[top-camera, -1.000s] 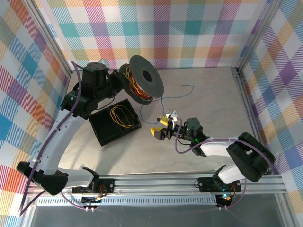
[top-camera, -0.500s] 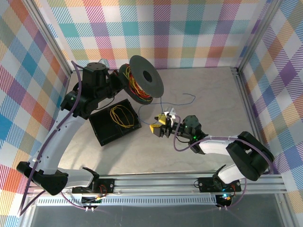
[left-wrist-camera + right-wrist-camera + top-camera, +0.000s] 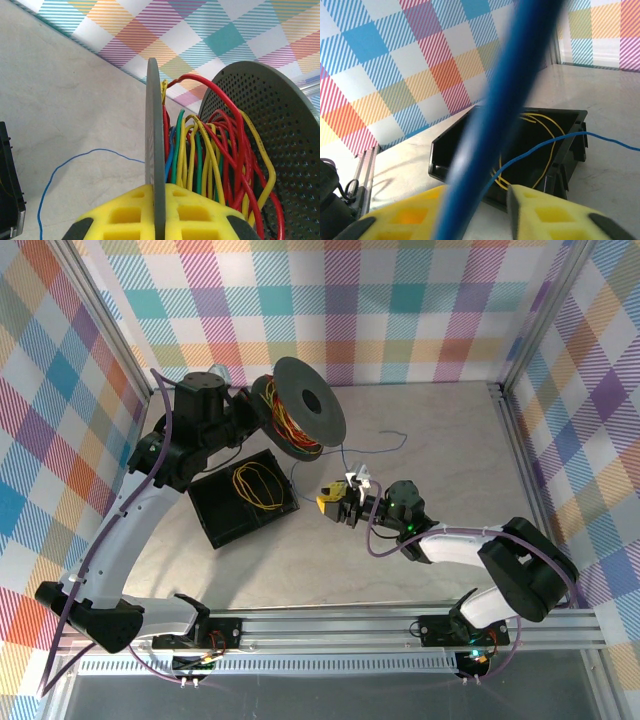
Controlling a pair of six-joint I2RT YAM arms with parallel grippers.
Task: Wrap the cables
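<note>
1. On the worktop (image 3: 450, 480), right of centre, the blue cable (image 3: 485, 125) lies loose. One end trails toward the back and the other runs up toward the spool (image 3: 320, 390), which is held in the air at back left
2. Left end effector (image 3: 155, 217) is clamped shut on the spool's near flange, with a yellow pad on either side of the grey disc edge. The spool is tilted and off the worktop
3. Right end effector (image 3: 338, 502) is well above the worktop mid-scene, just right of the black bin (image 3: 225, 522). Its pads (image 3: 555, 215) stand apart and the blue cable runs through the gap with no pinch visible, so I read it as open around the cable, not gripping
4. Other cables: the wound cables (image 3: 220, 150), red, yellow, green and blue, sit between the spool flanges, loose and bulging. The yellow coil (image 3: 255, 483) lies inside the bin
5. Handling, my guess: the blue cable is very light, thin and limp, but springy enough to keep its loops. It will likely slide through the foam pads unless pinched firmly, and though not fragile it could snag on a flange edge. Best hold is probably on the slack a short way from the spool, so tension can guide it between the flanges
6. Hard to make out: the blue cable is a fat blur in the right wrist view, so I can't tell if it touches either pad. Where it joins the spool is lost among the wound cables, and the spool core is hidden. The pads cut off the near part of the bin in the right wrist view. The cable's free tip is too thin to place exactly from the top view
</note>
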